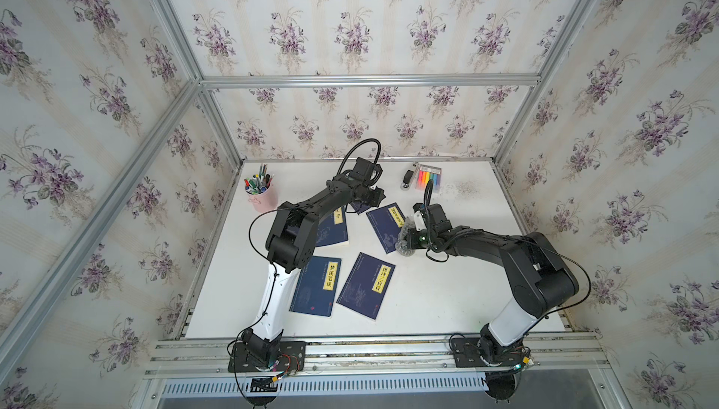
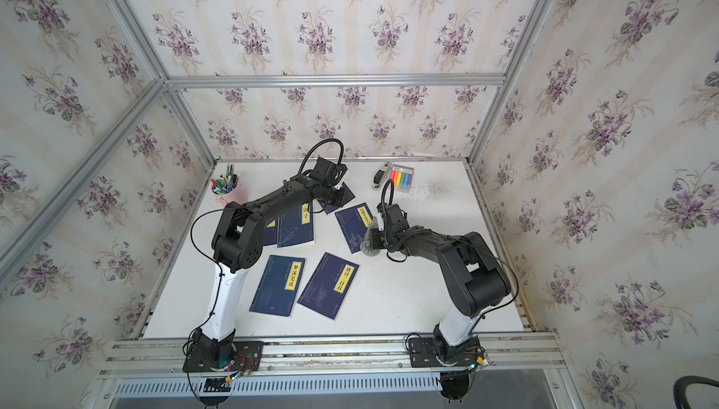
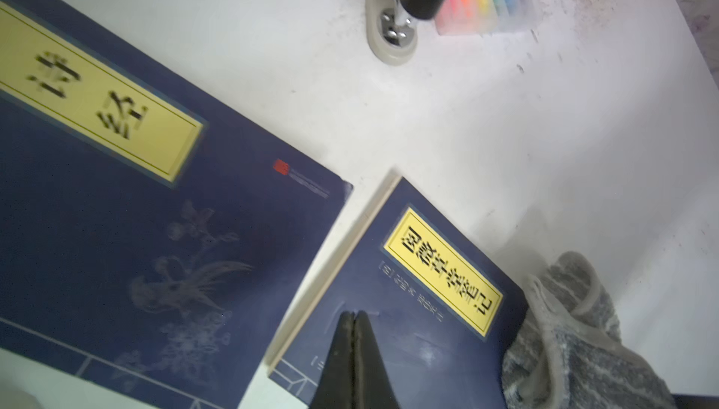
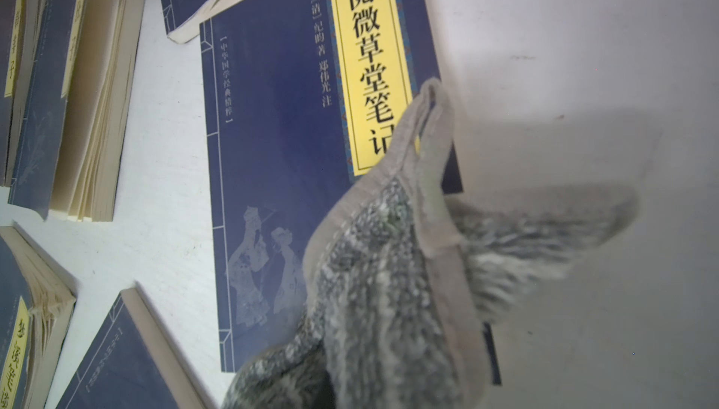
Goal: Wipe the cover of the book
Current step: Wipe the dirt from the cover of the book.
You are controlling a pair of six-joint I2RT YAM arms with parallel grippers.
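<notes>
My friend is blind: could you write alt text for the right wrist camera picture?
A grey speckled cloth with a pale hem, close to the camera, overlaps the edge of a dark blue book with a yellow title label, lying flat on a white table. Other blue books lie beside it.

Holds a grey cloth in the right gripper against the near right edge of a dark blue book on the white table, with the left gripper low over a second blue book just behind it and a pink pen cup at the far left.
</notes>
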